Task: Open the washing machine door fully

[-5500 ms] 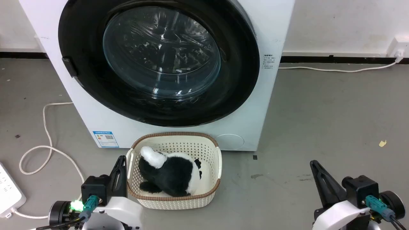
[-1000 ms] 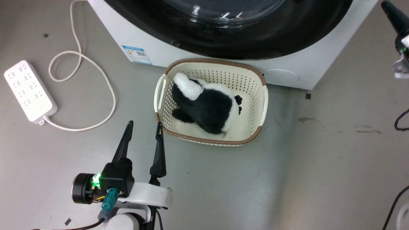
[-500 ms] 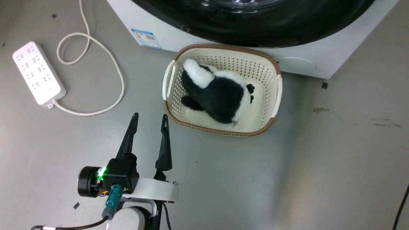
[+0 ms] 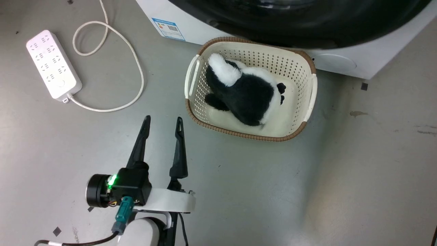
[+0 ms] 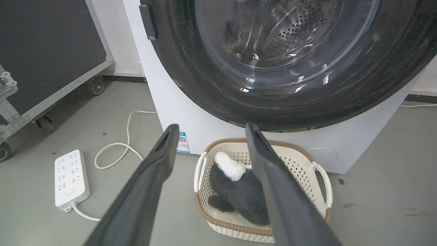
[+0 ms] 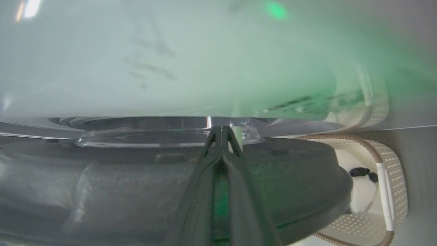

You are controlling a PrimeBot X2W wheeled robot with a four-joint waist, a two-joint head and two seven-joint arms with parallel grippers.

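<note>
Right gripper (image 6: pixel 222 130): fingers pressed together, tips at the gap between washing machine door (image 6: pixel 102 191) and white machine front (image 6: pixel 170 68); door apparently just ajar, far from full swing. Left gripper (image 4: pixel 163 119): fingers spread, idle above floor (image 4: pixel 273 191) near basket (image 4: pixel 309 102). Change since well earlier: right gripper, then off the machine's right side, now at the door rim; head camera swung too.

Test room or lab with a laundry corner set up.
A washing machine (image 5: pixel 170 106) stands on bare grey floor (image 4: pixel 273 191) near a wheeled equipment case (image 5: pixel 47 41), and a power strip (image 4: pixel 54 65) lies loose on the floor.
</note>
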